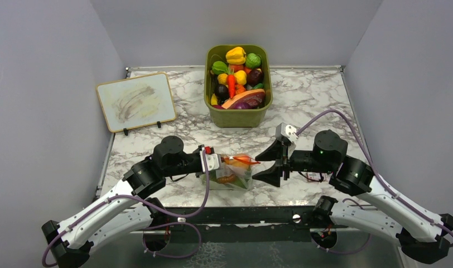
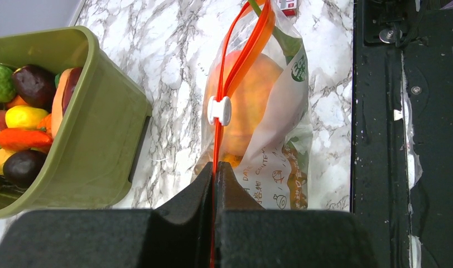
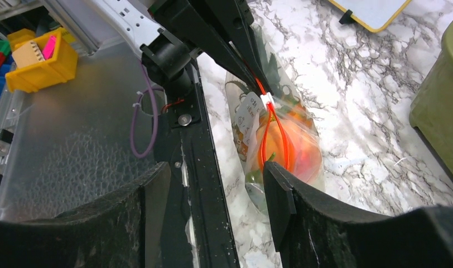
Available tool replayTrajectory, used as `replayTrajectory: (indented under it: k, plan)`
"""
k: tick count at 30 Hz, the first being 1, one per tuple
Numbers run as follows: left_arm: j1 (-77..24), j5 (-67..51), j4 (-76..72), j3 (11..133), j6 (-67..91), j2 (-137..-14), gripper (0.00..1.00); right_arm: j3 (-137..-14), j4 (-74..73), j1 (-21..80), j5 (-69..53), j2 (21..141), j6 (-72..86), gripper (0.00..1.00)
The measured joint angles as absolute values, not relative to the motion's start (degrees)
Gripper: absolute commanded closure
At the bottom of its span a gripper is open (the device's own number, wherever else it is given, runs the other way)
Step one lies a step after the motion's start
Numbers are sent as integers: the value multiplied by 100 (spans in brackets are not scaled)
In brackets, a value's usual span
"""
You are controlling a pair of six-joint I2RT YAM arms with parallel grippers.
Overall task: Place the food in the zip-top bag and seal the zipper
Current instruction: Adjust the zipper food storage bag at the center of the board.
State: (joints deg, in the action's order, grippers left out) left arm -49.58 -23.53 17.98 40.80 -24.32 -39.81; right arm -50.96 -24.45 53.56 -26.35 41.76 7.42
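Clear crinkly plastic, the zip-top bag [image 2: 280, 111], lies on the marble table [image 1: 302, 95] between my grippers, with an orange-peach fruit [image 2: 252, 95] inside. My left gripper [image 2: 216, 170] is pinched tight on the zipper [image 2: 238, 67], whose strips gape beyond the white slider [image 2: 219, 110]. My right gripper [image 3: 213, 173] stands wide, holding nothing. Toy produce [image 1: 235, 78] fills the olive bin [image 1: 238, 116].

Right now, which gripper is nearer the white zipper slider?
Left. The left gripper is shut on the zipper just short of the slider; the right gripper stands open at the bag's far end.
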Motion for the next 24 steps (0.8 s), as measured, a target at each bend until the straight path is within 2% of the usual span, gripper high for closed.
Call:
replayTrajectory:
  k: [9, 24]
  plan:
    - [-4958, -2416, 1796, 4082, -2410, -3981, 100, -5068, -2604, 5358, -2853, 4086, 191, 32]
    - [-4956, -2491, 1765, 4082, -2410, -3999, 100, -4925, -2526, 5358, -3271, 4414, -646, 33]
